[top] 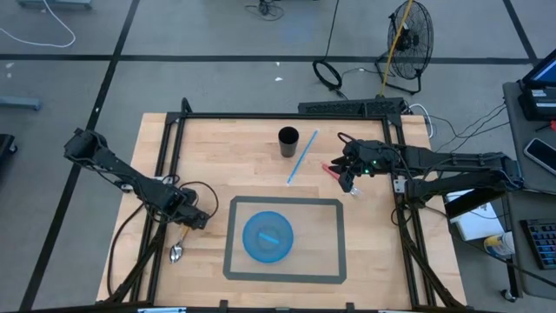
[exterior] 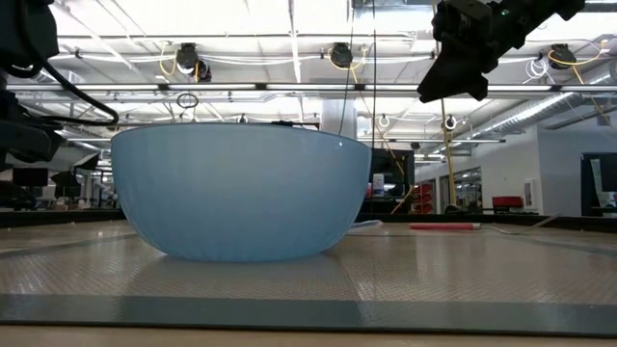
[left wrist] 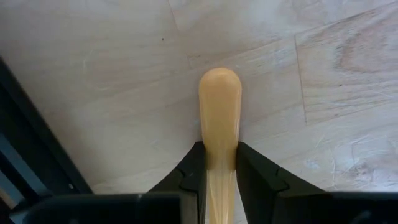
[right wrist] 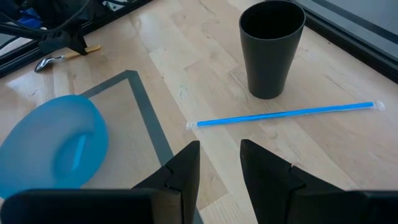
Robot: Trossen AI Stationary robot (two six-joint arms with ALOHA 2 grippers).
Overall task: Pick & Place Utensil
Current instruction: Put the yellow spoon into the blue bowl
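A spoon (top: 177, 252) with a metal bowl and a tan handle lies on the wooden table at the near left. It also shows small in the right wrist view (right wrist: 51, 61). My left gripper (top: 193, 219) points down and is shut on its handle (left wrist: 219, 149). My right gripper (top: 347, 180) hangs above the table's right half, open, with nothing between its fingers (right wrist: 219, 163). A blue bowl (top: 268, 236) stands on a mat with a grey border (top: 234, 252) in the near middle. My left gripper pinches the spoon's tan handle (left wrist: 219, 134) between its two fingers, one on each long side, a little short of the handle's rounded free end (left wrist: 219, 84). The fingers come from above, pointing down. The spoon lies flat on the table.
A black cup (top: 288, 142) stands at the far middle, with a blue straw (top: 302, 157) lying beside it. A small red thing (top: 333, 169) lies near my right gripper. Black frame bars (top: 165, 165) run along the table's left, far and right sides.
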